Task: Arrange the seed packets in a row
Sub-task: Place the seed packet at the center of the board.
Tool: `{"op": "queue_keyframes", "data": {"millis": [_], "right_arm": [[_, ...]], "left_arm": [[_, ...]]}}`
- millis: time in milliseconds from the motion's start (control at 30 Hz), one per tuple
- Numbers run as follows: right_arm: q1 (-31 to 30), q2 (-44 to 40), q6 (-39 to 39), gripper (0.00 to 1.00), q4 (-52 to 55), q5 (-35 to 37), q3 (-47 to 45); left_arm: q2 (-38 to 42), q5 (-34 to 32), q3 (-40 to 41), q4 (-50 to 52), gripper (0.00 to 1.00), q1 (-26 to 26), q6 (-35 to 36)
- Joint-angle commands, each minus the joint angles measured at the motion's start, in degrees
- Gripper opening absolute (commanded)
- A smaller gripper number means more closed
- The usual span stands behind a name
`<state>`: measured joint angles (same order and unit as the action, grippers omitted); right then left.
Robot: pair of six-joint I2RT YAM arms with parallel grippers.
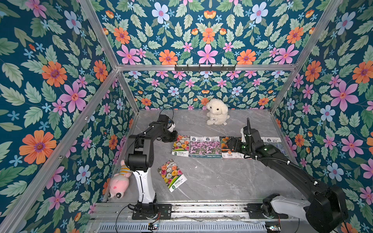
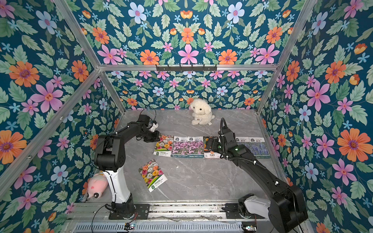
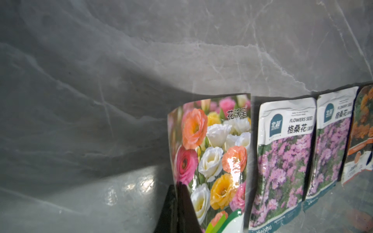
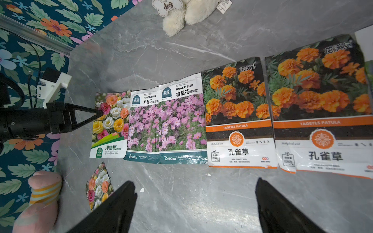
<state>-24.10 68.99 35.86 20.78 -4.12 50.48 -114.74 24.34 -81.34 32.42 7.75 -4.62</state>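
Left gripper (image 4: 98,113): jaws clamped on the lifted outer edge of the row-end multicolour packet (image 4: 110,125). Right gripper (image 4: 194,181): jaws apart, marigold packets (image 4: 236,100) just beyond fingertips.

top views: high, front, looking down | wrists: low, close | shared: seed packets (image 4: 232,113)

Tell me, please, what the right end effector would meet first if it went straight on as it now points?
Probably the bare table: the open right end effector angles down at a spot just short of the pink-purple packet, though depth is unclear.
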Motion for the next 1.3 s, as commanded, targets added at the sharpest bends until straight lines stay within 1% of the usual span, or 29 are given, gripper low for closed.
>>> {"op": "queue_keyframes", "data": {"millis": [0, 300, 433, 467, 533, 733, 867, 900, 967, 1033, 1133, 1167, 1267], "right_arm": [[0.0, 0.0, 0.7, 0.95, -1.0, -0.2, -0.2], [0.0, 0.0, 0.7, 0.95, -0.7, -0.1, -0.4], [0.0, 0.1, 0.8, 0.95, -0.8, -0.1, -0.4], [0.0, 0.2, 0.8, 0.95, -0.8, -0.3, -0.5], [0.0, 0.3, 0.9, 0.95, -0.8, -0.3, -0.3], [0.0, 0.3, 0.6, 0.96, -0.4, 0.4, 0.0], [-0.6, 0.6, -0.9, 0.95, -1.6, -1.1, 0.4], [-1.5, 1.2, -1.5, 0.95, -1.6, -1.1, 1.0], [-4.2, 2.8, -3.0, 0.95, -0.9, 0.3, 2.7], [-7.9, 5.3, -4.1, 0.95, -0.2, 1.7, 4.8], [-13.5, 10.7, -5.8, 0.95, 0.6, 3.0, 8.9], [-15.6, 12.9, -6.3, 0.95, 0.8, 3.5, 10.6], [-20.8, 19.3, -5.6, 0.92, 1.1, 3.5, 15.4]], "left_arm": [[-0.2, 1.1, 0.0, -2.1, 0.00, -0.1, -0.6], [-2.4, 2.6, -1.7, 0.7, 0.00, -0.1, 3.9], [-3.1, 1.2, -2.4, 1.7, 0.00, -0.1, 5.1], [-3.4, 0.5, -2.9, 2.4, 0.01, -0.1, 5.2], [-3.6, -1.0, -3.5, 3.2, 0.11, -0.1, 5.3], [0.0, -7.4, -3.8, 2.9, 0.49, -0.3, 3.8], [5.9, -11.5, -1.9, 0.9, 0.67, -0.5, -0.5], [7.7, -12.6, -1.0, 0.3, 0.73, -0.5, -2.0], [11.8, -15.4, 1.7, -0.4, 0.82, -0.5, -5.3], [16.7, -19.3, 5.9, -2.2, 0.89, -0.5, -9.9], [24.9, -23.0, 14.7, -5.4, 0.99, -0.5, -15.2], [27.7, -24.3, 17.7, -5.9, 1.00, -0.5, -16.9], [35.0, -25.1, 25.4, -6.1, 0.99, -0.5, -20.8]]}}
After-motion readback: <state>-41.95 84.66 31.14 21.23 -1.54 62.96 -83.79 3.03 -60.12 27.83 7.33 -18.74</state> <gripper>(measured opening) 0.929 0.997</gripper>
